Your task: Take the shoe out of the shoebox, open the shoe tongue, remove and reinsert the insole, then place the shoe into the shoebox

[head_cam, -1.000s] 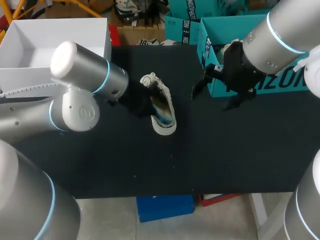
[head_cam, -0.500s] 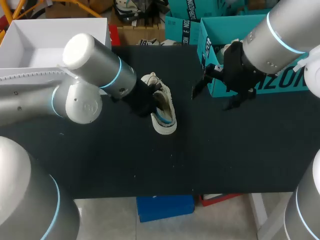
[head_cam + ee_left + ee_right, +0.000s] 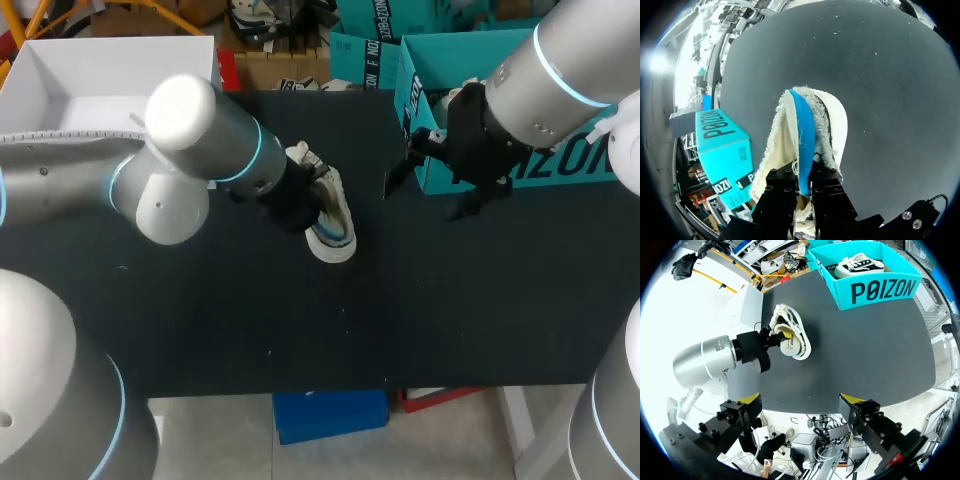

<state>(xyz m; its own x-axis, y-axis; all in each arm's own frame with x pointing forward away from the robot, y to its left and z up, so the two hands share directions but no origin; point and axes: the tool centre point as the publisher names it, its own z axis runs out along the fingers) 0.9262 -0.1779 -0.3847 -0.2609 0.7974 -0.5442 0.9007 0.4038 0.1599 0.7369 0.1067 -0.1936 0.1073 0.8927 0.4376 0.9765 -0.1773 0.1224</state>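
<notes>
One shoe [image 3: 332,232] is out of the teal shoebox [image 3: 470,70] and lies near the middle of the black table [image 3: 450,300], so the first step reads as done

- Shoebox at 2 o'clock from the shoe, well apart; second shoe [image 3: 860,264] inside it
- Left gripper [image 3: 802,172] comes in at the shoe's opening from 9 o'clock, fingers almost together and pinching the blue insole [image 3: 804,130], which stands on edge, part-way out of the upper
- Judgement: insole removal under way; reinsertion and return to the box are left
- Right gripper [image 3: 800,401] spread wide, nothing in it, hovering at 3 o'clock from the shoe, beside the box

Hard to make out:
- tongue position
- left yellow tips, buried in the shoe
- shoe's opening, partly hidden under the left arm from above
</notes>
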